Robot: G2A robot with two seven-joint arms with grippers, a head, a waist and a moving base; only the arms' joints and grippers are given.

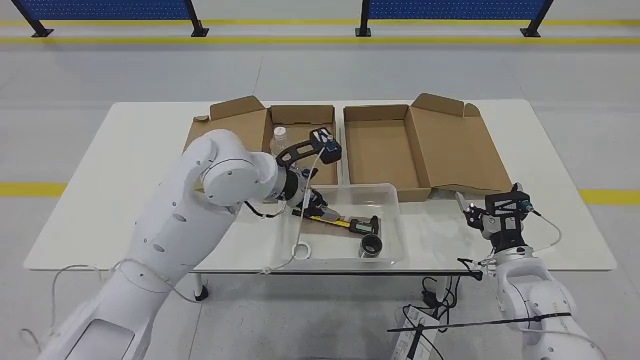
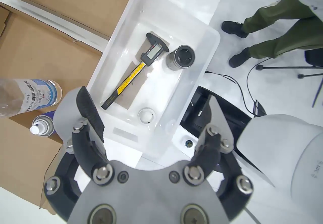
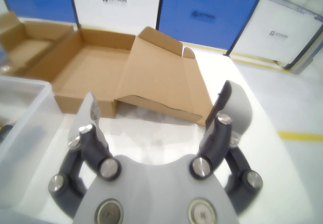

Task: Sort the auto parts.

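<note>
Top view: clear bin (image 1: 392, 198) at 6 o'clock of table (image 1: 570, 160). Caliper (image 1: 338, 222) and metal cylinder (image 1: 371, 248) inside bin, cylinder at caliper's 4 o'clock. Open cardboard boxes (image 1: 385, 150) at 12 o'clock.
Left wrist view: left gripper (image 2: 148, 97) spread wide, empty, above bin.
Right wrist view: right gripper (image 3: 158, 90) wide apart, empty, over table near box.

The top view looks steeply down over the whole desk (image 1: 560, 160). The left wrist camera faces down, close above the clear bin (image 2: 156, 15). The right wrist camera sits low, looking across at an open cardboard box (image 3: 101, 66); all three share the bin.
</note>
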